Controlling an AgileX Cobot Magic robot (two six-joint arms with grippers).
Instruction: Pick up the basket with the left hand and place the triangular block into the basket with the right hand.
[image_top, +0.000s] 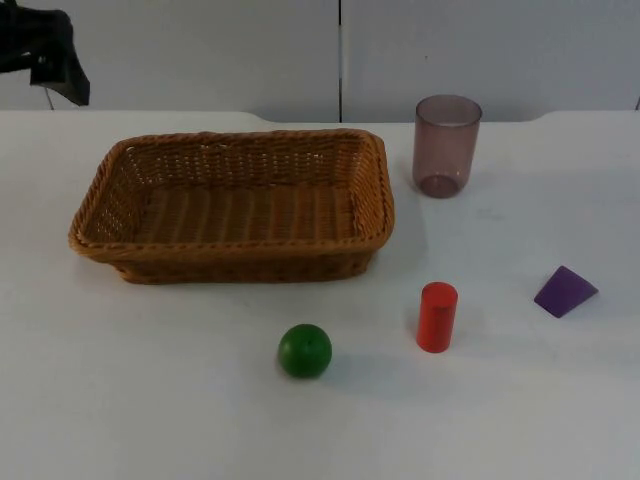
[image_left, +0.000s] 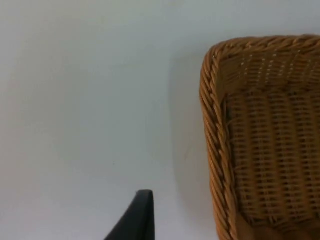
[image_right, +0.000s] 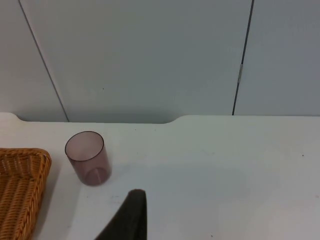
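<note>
Wicker basket (image_left: 260, 145) is sitting just beside the left gripper (image_left: 135, 220), whose finger spread I cannot tell.

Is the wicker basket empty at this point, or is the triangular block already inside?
Empty. The basket shows only bare weave in the top view; the purple triangular block lies on the table, well off to its right.

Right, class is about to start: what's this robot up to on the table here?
Nothing is held yet. The wicker basket sits on the white table; the left gripper hovers beside its rim. The purple triangular block lies apart, near a red cylinder, green ball and tinted cup. The right gripper waits near that cup.
</note>
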